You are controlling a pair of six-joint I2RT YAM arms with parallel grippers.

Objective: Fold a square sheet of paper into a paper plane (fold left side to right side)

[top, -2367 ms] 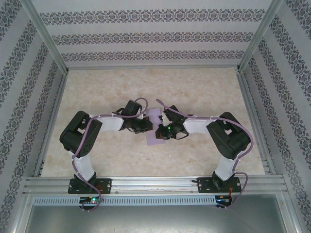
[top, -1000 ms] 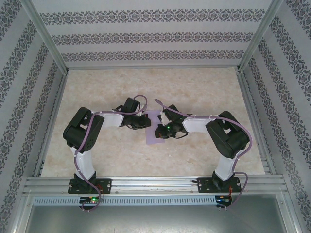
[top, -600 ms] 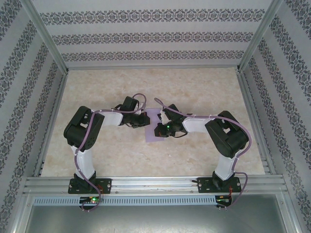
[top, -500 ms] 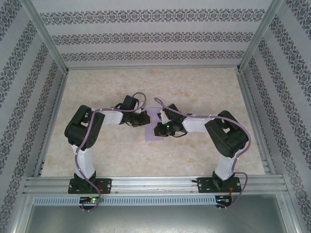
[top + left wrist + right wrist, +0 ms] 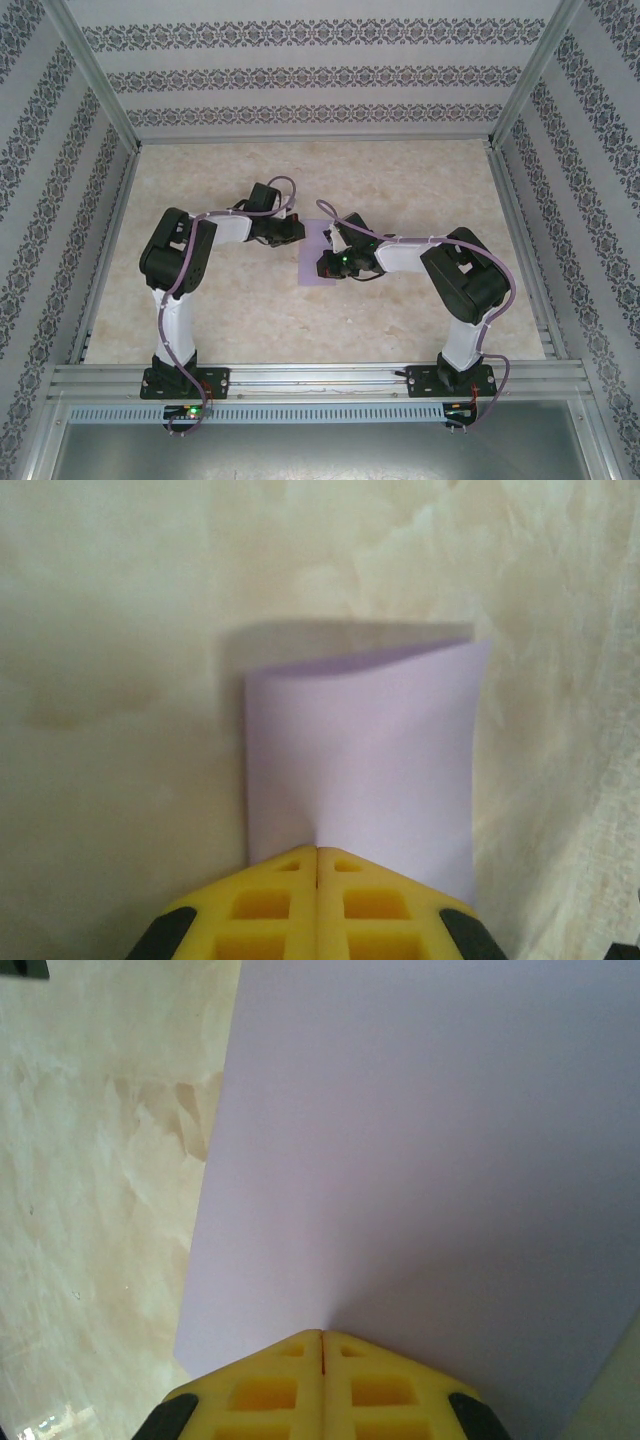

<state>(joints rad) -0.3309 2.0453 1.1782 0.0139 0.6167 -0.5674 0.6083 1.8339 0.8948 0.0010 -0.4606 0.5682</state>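
The square sheet of paper lies in the middle of the table as a narrow lavender strip folded over on itself. In the left wrist view the paper has its far edge bowed up off the table. My left gripper is shut at the strip's far left edge, and its yellow fingertips touch the paper where a faint pucker starts. My right gripper is shut too, its tips resting on the flat paper near the strip's near end. Nothing is pinched between either pair of jaws.
The beige marbled tabletop is ringed by an aluminium frame and patterned walls. Both arms bend inward, elbows out, and meet at the paper. Purple cables loop over each wrist.
My left gripper has slid along the paper's left edge toward the far side of the table, its elbow rising. The right gripper has hardly moved. Both stay shut.
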